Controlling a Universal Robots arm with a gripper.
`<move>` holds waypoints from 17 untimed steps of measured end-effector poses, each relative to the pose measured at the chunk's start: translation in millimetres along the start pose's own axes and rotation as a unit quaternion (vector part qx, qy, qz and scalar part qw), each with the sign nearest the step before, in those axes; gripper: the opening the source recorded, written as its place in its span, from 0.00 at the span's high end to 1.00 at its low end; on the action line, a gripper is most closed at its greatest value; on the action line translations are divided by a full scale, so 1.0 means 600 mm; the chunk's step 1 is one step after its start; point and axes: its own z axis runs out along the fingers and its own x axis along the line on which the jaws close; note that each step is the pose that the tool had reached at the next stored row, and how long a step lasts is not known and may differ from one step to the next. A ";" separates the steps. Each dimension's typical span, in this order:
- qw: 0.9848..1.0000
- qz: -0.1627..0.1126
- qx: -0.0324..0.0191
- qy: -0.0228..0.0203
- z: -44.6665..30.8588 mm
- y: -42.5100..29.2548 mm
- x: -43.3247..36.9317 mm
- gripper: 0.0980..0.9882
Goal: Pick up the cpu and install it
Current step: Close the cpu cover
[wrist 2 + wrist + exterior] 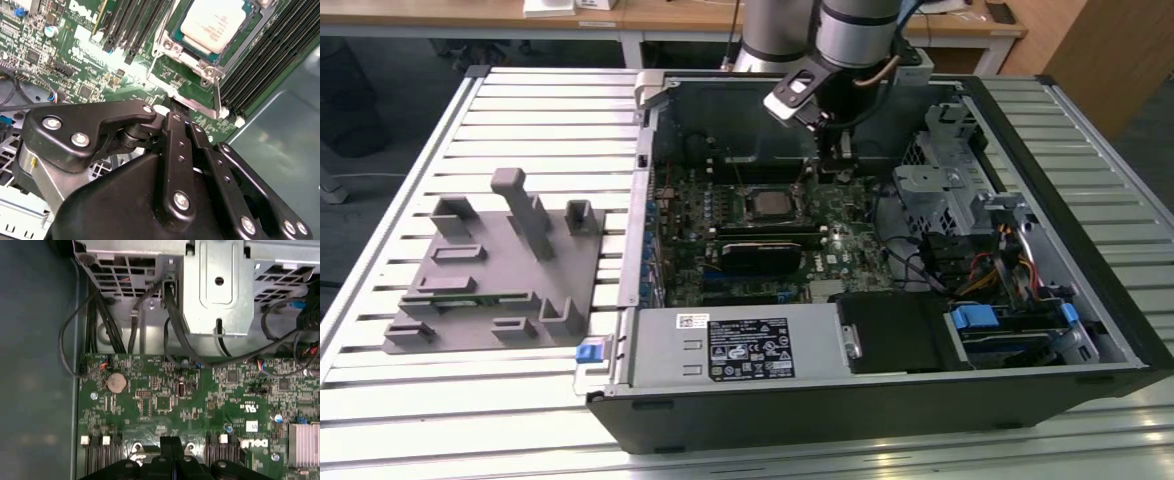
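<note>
Inside open computer case, cpu lay flat in socket frame on motherboard, silver top up. Looked seated, so placing judged done. Gripper held nothing, fingers pressed together, tip just beside frame edge and apart from chip. Closed tip read as pusher for latch hardware, not a grasp; judgement only. Cpu: small thin square, pale silver-white lid, faint dark print, green border around it, memory slots alongside. Grey fixture sat outside case, well apart.
</note>
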 end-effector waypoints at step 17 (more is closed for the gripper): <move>1.000 0.000 0.000 0.000 0.015 -0.018 0.001 0.99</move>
